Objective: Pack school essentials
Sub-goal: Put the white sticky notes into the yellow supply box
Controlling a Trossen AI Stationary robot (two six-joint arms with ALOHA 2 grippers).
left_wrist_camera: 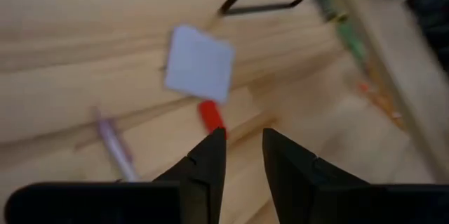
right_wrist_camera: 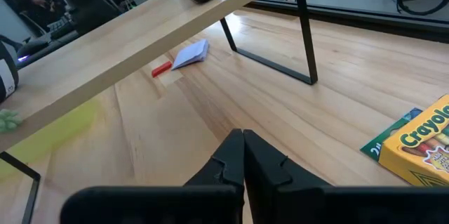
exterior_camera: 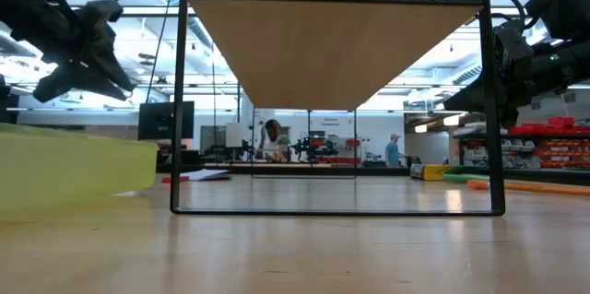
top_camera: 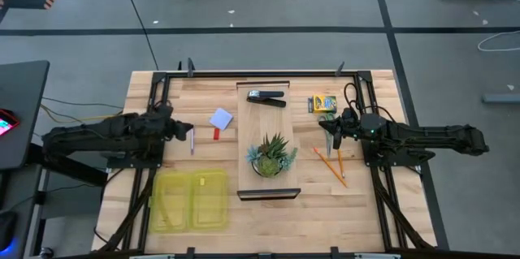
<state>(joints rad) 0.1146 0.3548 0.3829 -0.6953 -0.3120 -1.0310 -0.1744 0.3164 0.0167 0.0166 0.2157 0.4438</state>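
The pale blue note pad [top_camera: 221,118] lies flat on the table left of the shelf, with the tiny red piece [top_camera: 217,134] just below it and a thin purple pen [top_camera: 192,140] beside them. My left gripper [top_camera: 184,129] hovers left of these and is open. In its wrist view the red piece [left_wrist_camera: 209,115] and the pad [left_wrist_camera: 200,64] lie just ahead of the gripper [left_wrist_camera: 242,147]. The crayon box [top_camera: 322,104] and orange pencils [top_camera: 331,164] lie right of the shelf. My right gripper [top_camera: 335,131] is shut between them, above the table [right_wrist_camera: 243,147]. A green bit [top_camera: 327,118] beside it may be the scissors.
A wooden shelf on black legs [top_camera: 268,141] stands mid-table and carries the black stapler [top_camera: 266,97] and the spiky potted plant [top_camera: 272,157]. An open yellow-green plastic case [top_camera: 191,200] lies near the table's near-left edge. Black frame rails run along both table sides.
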